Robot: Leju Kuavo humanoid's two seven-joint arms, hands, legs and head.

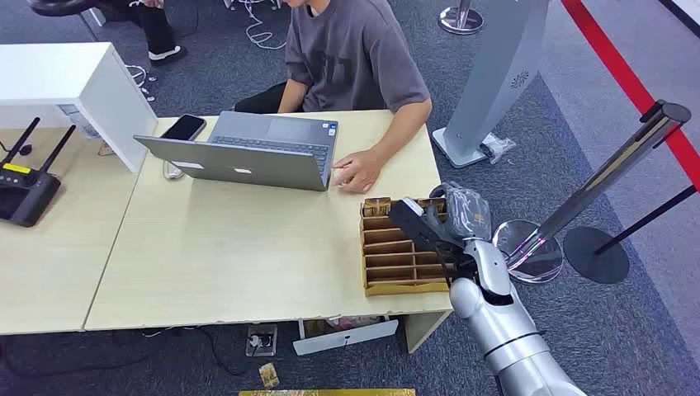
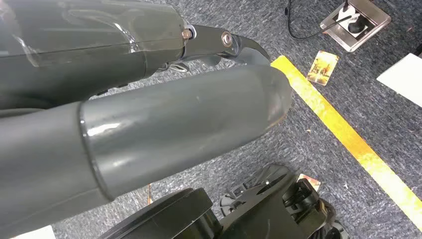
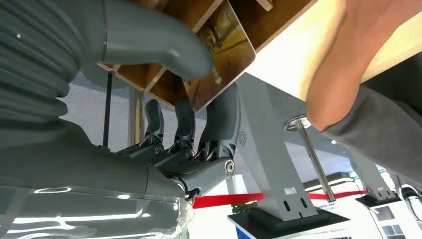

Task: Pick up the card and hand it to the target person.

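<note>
Right hand (image 3: pixel 164 74) pinches the card (image 3: pixel 224 55) between thumb and fingers, above the wooden organizer (image 1: pixel 396 260) (person's forearm (image 3: pixel 343 74) beside it); arm bent upward. Left hand is open and empty.

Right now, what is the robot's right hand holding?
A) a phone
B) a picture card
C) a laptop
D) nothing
B: in the right wrist view the right hand pinches a picture card between its thumb and fingers, by the wooden card rack.

One laptop (image 1: pixel 262 151), one phone (image 1: pixel 183 127), one router (image 1: pixel 26 188), three stanchions (image 1: pixel 611 172).
</note>
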